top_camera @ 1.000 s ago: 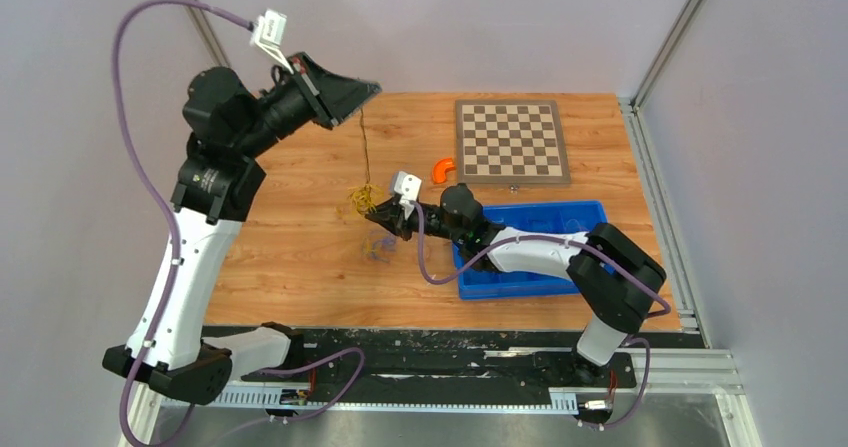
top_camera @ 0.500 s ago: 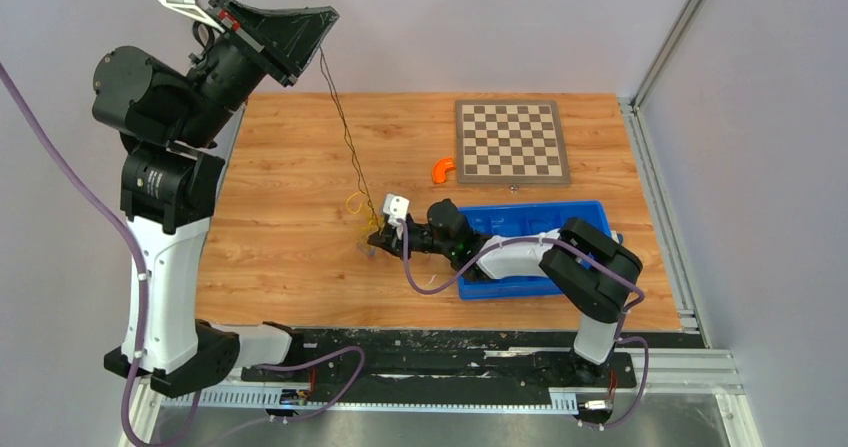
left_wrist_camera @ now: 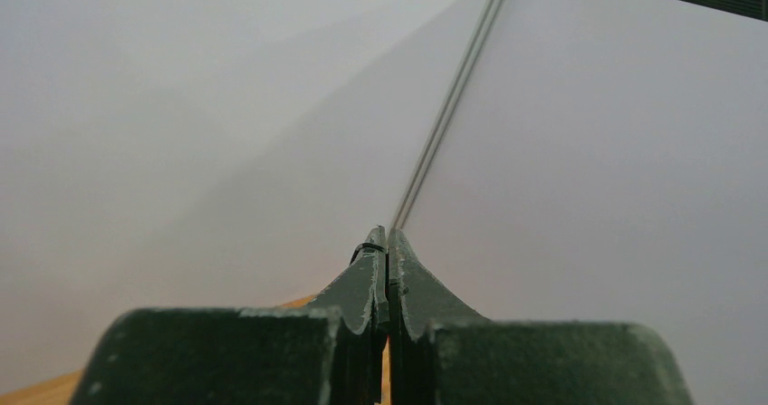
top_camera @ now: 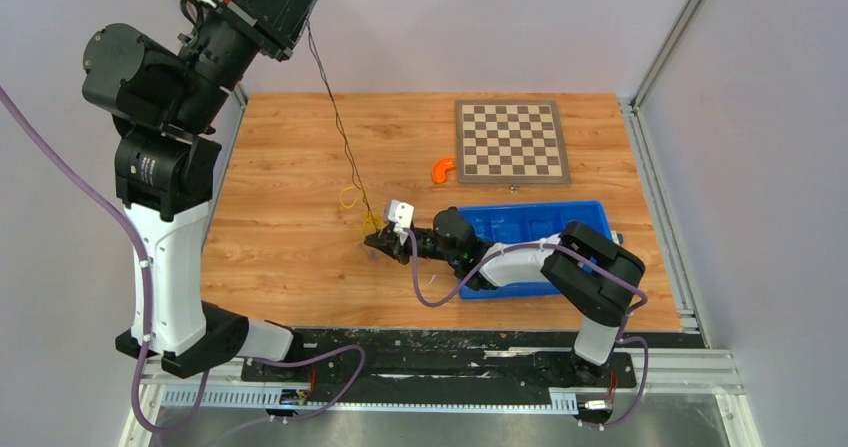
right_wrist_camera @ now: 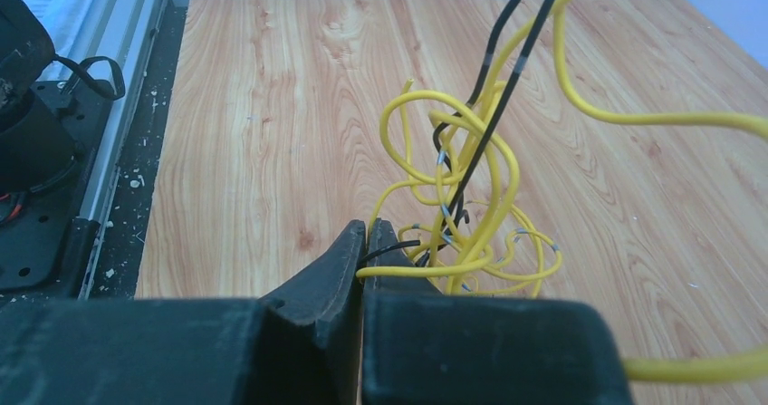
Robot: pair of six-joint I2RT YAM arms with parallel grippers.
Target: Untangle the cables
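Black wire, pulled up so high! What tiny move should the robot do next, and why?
Probably open the left gripper to let the black wire drop. It is shut on the black wire, which runs taut into the yellow loops, and the right gripper, shut on those loops, anchors them.

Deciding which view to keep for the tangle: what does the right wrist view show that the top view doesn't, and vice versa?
Right wrist only: yellow cable loops knotted around the black cable, with a yellow strand pinched in the shut right gripper. Top only: the left gripper up high, shut on the black cable, which runs taut down to the yellow one; also the chessboard and blue bin. Both: the two cables, the right gripper, the wooden table.
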